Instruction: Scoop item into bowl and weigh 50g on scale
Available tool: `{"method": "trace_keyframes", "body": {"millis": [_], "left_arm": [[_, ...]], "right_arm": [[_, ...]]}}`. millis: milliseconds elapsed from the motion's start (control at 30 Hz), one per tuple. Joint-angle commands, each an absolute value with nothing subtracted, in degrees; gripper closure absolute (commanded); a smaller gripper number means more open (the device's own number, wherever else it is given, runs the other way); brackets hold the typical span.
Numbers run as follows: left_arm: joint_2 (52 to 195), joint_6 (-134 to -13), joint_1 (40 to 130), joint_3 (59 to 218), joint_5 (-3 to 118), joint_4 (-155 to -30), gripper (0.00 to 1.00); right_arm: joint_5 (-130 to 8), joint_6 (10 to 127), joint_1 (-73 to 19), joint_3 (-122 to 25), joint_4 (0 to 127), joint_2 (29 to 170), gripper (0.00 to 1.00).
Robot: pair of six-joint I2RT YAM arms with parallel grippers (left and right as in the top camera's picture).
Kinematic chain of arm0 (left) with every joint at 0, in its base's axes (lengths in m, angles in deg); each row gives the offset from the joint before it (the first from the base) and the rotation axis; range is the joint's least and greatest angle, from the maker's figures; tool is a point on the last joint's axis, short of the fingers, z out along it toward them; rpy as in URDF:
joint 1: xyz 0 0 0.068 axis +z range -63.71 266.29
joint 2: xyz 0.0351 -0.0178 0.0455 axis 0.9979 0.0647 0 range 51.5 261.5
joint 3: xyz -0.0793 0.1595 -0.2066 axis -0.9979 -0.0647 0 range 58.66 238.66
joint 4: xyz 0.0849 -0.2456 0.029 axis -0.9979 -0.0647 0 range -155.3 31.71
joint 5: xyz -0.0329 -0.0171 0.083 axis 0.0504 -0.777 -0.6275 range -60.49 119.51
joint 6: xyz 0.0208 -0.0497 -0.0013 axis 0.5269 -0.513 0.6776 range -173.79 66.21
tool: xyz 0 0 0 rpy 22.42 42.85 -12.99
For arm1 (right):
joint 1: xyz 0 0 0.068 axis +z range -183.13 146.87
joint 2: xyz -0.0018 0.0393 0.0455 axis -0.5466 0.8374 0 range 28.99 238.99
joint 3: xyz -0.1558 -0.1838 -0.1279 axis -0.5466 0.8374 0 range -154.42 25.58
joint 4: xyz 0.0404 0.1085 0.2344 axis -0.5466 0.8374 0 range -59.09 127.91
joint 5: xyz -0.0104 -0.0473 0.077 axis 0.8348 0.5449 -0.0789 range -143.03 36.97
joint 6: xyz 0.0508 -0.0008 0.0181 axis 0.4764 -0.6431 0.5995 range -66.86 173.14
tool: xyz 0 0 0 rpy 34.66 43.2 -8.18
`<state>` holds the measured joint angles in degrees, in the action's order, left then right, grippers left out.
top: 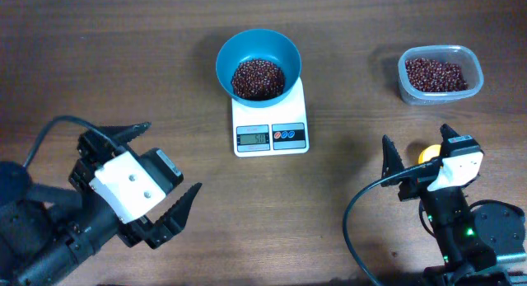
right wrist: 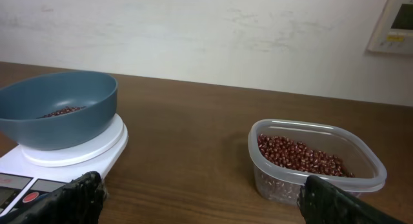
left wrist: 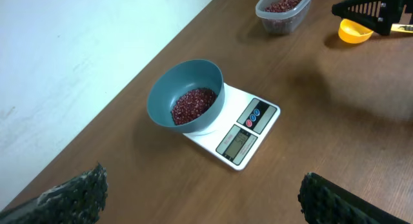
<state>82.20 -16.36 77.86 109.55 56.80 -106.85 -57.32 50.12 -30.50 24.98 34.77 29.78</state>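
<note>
The blue bowl (top: 257, 51) stands on the white scale (top: 270, 138) and holds a heap of reddish-brown beans (top: 258, 78); the display shows digits I cannot read. Bowl (left wrist: 186, 95), beans (left wrist: 193, 105) and scale (left wrist: 245, 130) also show in the left wrist view, and bowl (right wrist: 59, 111) and scale (right wrist: 71, 156) in the right wrist view. My left gripper (top: 156, 183) is open and empty at the lower left. My right gripper (top: 418, 150) is open and empty at the lower right, apart from the scale.
A clear plastic tub (top: 440, 73) of more beans stands at the back right, also in the right wrist view (right wrist: 316, 164). A small yellow scoop (top: 427, 153) lies by my right gripper, seen too in the left wrist view (left wrist: 354, 31).
</note>
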Motion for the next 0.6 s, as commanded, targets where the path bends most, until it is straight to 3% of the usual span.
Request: {"method": "trace_keyframes", "body": {"millis": [0, 167, 333, 433, 567], "left_arm": [[77.9, -17.4, 78.3, 104.5, 57.8, -103.2, 0.01], [76.2, -26.0, 80.7, 98.9, 57.3, -98.9, 0.01], [68.1, -29.3, 80.8, 83.3, 56.6, -83.0, 0.01], [63.2, -38.2, 80.8, 80.5, 52.1, -82.8, 0.01], [57.7, -38.1, 80.8, 76.5, 51.0, -82.7, 0.01]], "right_arm": [[-57.1, 50.2, -30.0, 25.3, 35.2, 29.2, 0.01], [-57.1, 50.2, -30.0, 25.3, 35.2, 29.2, 0.01], [-57.1, 50.2, -30.0, 25.3, 35.2, 29.2, 0.01], [-57.1, 50.2, -30.0, 25.3, 35.2, 29.2, 0.01], [-57.1, 50.2, -30.0, 25.3, 35.2, 29.2, 0.01]]}}
